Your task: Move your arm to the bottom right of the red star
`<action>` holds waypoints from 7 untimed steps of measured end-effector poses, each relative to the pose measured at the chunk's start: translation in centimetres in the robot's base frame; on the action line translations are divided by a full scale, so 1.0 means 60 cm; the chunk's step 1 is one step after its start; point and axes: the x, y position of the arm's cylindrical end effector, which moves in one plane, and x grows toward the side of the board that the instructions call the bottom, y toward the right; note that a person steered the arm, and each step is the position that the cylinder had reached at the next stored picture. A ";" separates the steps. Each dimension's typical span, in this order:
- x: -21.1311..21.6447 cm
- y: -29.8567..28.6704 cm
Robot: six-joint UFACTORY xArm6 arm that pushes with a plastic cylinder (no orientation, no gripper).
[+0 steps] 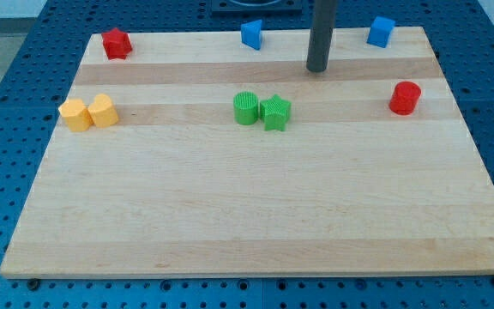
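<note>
The red star (pixel 116 43) lies at the top left corner of the wooden board (pixel 256 206). My tip (pixel 317 69) stands near the view's top, right of centre, far to the right of the red star. It touches no block. It is between the blue block (pixel 251 34) on its left and the blue cube (pixel 381 32) on its right, a little below both.
A red cylinder (pixel 405 98) stands at the right. A green cylinder (pixel 246 108) and a green star (pixel 274 112) touch near the middle. Two yellow blocks (pixel 89 112) sit side by side at the left edge.
</note>
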 end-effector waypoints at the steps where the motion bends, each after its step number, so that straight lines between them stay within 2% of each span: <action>1: 0.009 0.000; 2: -0.021 -0.030; 4: -0.037 -0.234; 5: -0.037 -0.275; 7: -0.037 -0.285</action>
